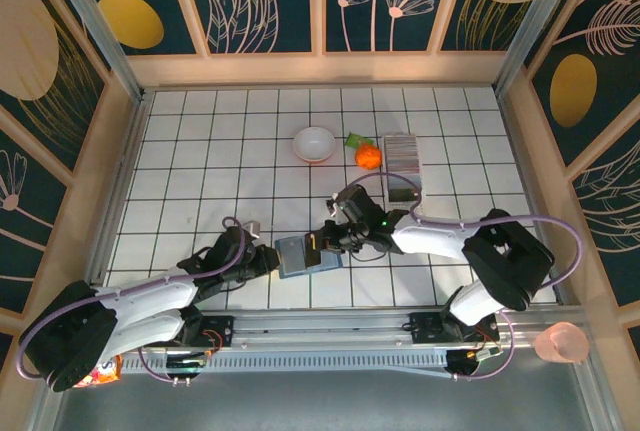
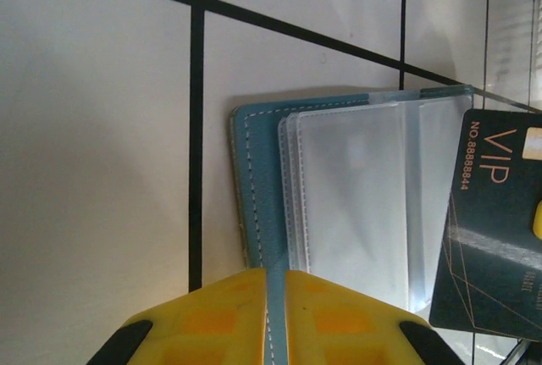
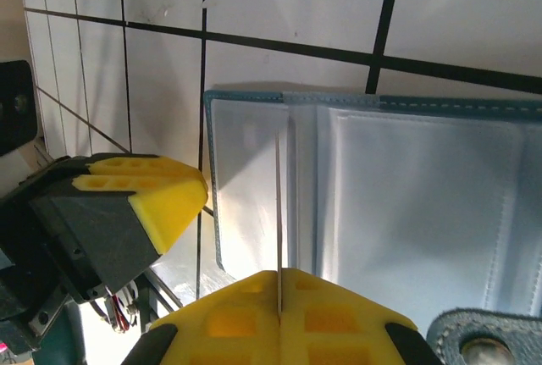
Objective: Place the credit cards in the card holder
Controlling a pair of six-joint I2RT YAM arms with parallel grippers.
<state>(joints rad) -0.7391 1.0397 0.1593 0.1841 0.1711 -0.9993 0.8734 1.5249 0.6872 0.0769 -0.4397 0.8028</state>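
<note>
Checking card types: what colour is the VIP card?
The card is very dark green, almost black, with gold lettering; the left wrist view shows it best.

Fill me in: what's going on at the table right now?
The left gripper has its fingers shut on one edge of the open teal card holder, which lies flat on the tiled table. The right gripper holds a dark VIP card edge-first at the holder's clear sleeves; it isn't visibly slotted in yet. A stack of cards sits farther back.

Surface (image 1: 200,151), left tiles: open passage.
Far centre: white bowl (image 1: 314,143), orange object (image 1: 368,156), striped stack of credit cards (image 1: 402,154).
Near centre: card holder (image 1: 300,257), left claw (image 1: 270,256) clamped on it, right claw (image 1: 323,241) holding dark card (image 2: 491,229).
</note>
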